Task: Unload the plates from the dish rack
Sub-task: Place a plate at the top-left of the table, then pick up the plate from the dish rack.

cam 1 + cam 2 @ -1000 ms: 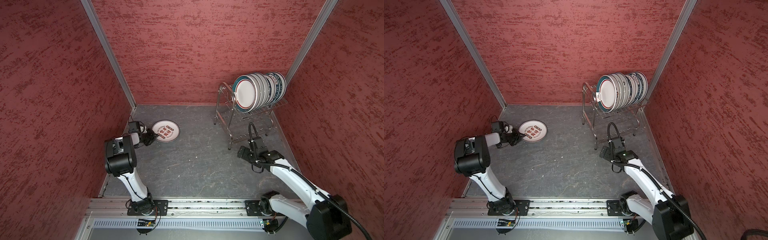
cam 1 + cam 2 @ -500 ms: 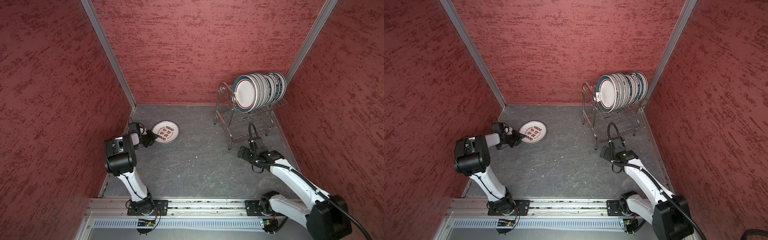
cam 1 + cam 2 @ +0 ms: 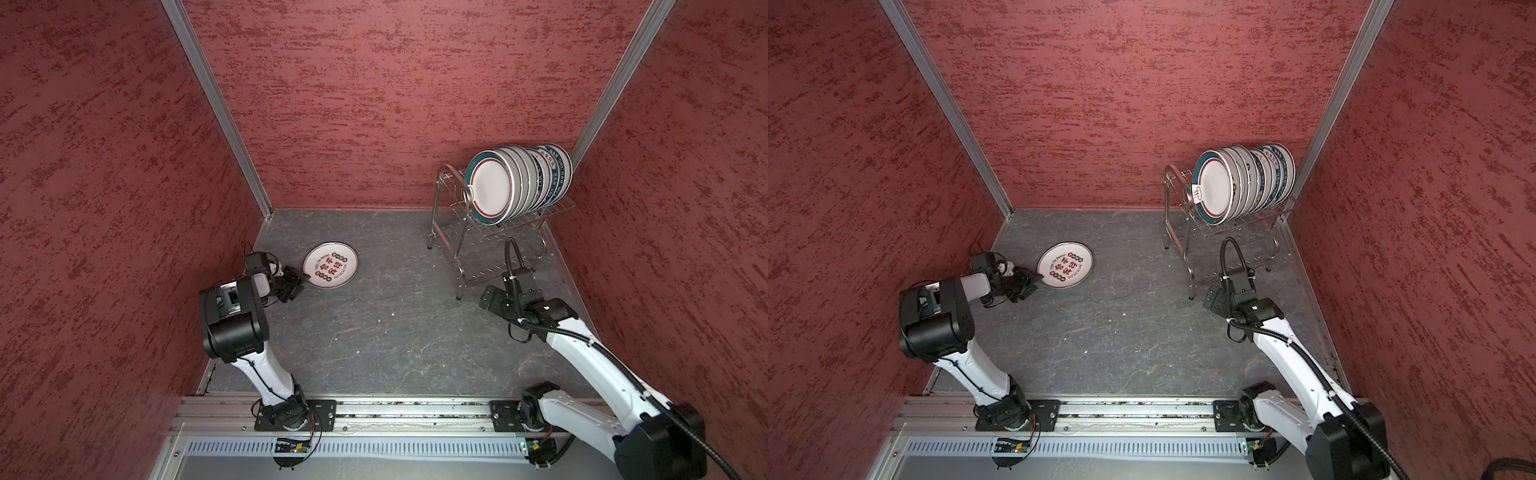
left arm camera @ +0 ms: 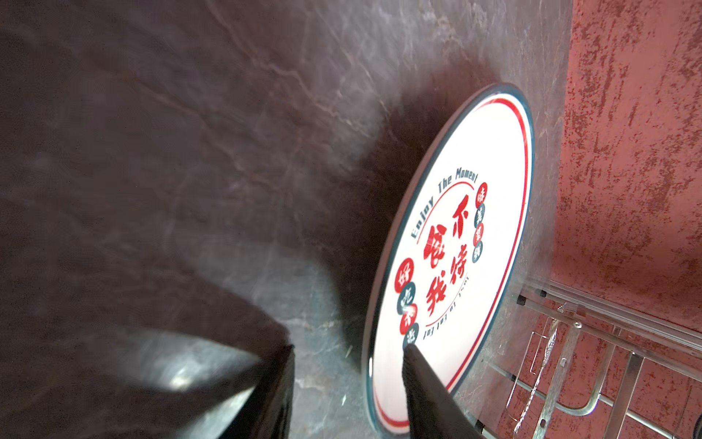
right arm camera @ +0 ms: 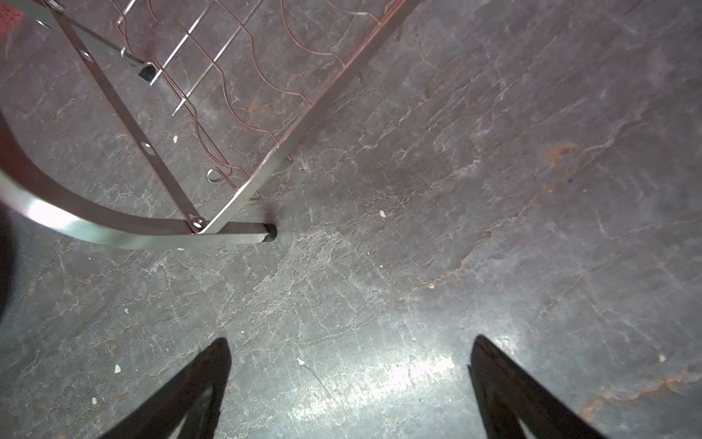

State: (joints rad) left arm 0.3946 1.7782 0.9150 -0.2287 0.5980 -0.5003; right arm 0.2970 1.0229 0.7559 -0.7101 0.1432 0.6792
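One Chinese-character plate (image 3: 330, 266) lies on the desk (image 3: 395, 332), left pincer (image 4: 349, 353) spread astride its rim, right pincer (image 5: 351, 339) spread empty; many plates (image 3: 492, 187) fill the dish rack (image 3: 523, 220).

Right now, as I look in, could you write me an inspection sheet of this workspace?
Surface: dark grey stone-look tabletop, a few pale crumbs.
Job's things: one round white plate with red characters lies flat; a row of white teal-rimmed plates stands in the shiny steel wire dish rack.
Clutter: nothing seen.
Grippers: left gripper open, the flat plate's rim between its jaws; right gripper open over bare surface.
Cables: black cable loops above the right wrist.
Surroundings: red textured walls.
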